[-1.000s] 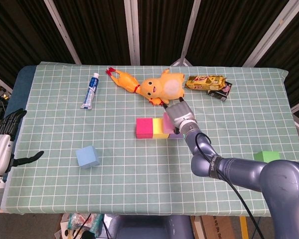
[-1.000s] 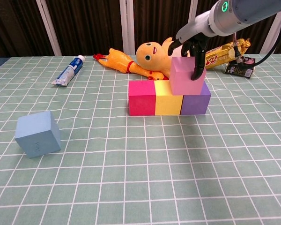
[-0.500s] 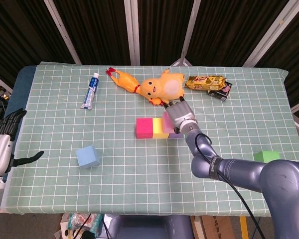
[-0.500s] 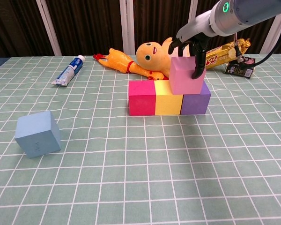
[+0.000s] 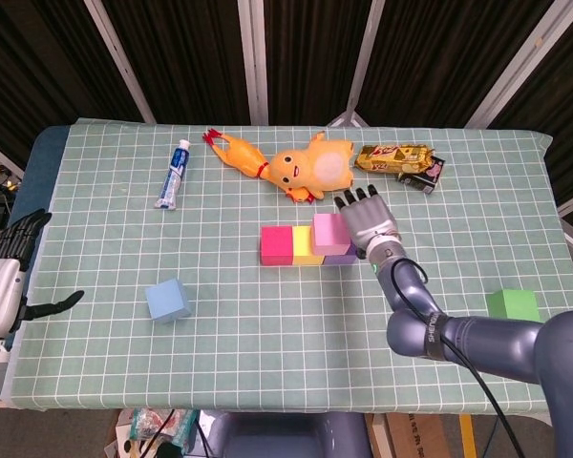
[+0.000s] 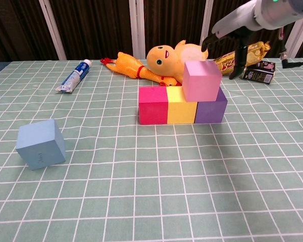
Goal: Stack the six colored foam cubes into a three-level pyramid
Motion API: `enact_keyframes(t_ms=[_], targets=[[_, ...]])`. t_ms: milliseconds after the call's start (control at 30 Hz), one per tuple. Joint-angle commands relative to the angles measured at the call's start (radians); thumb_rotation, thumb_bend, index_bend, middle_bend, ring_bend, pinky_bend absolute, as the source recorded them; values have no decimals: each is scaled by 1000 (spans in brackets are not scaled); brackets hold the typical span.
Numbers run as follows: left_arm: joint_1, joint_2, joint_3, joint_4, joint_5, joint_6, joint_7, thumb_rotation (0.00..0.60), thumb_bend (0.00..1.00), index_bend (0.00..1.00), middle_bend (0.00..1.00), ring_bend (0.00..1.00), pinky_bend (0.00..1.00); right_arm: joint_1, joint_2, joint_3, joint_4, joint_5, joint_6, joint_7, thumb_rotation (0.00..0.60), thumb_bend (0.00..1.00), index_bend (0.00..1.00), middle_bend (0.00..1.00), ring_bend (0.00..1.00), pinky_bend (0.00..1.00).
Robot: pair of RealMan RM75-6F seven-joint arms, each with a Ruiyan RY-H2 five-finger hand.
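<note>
Fingers spread and empty, the right hand (image 6: pixel 231 43) hovers just right of the pink cube (image 6: pixel 202 80), which sits across the yellow cube (image 6: pixel 181 105) and purple cube (image 6: pixel 210 106), beside the red cube (image 6: pixel 153 105). The left hand (image 5: pixel 10 272) hangs open off the table's left edge. Next, I'd say: fetch the blue cube (image 6: pixel 41 143) or green cube (image 5: pixel 512 304), setting it squarely beside pink without nudging it.
</note>
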Motion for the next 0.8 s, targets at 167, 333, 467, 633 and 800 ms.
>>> enact_keyframes(t_ms=[167,333,467,633,800], targets=[[1,-1,5,-3,8,2,6,600,109,0,19,0,18,-115,104,-10,-101,-152,105,80,600,273,0,0,20,0],[1,-9,12,-3,17,0,25,600,109,0,19,0,18,-281,139,-29,-154,-356,250,209,600,272,0,0,3,0],[0,-21,18,1,21,0,45,600,109,0,19,0,18,-453,137,-56,-168,-566,395,338,600,273,0,0,0,0],[-5,-40,28,11,15,-9,73,600,109,0,18,0,19,-661,107,-78,-141,-757,560,511,600,273,0,0,0,0],[-8,-62,32,17,4,-11,100,600,109,0,18,0,18,-826,90,-106,-99,-885,660,623,600,273,0,0,0,0]])
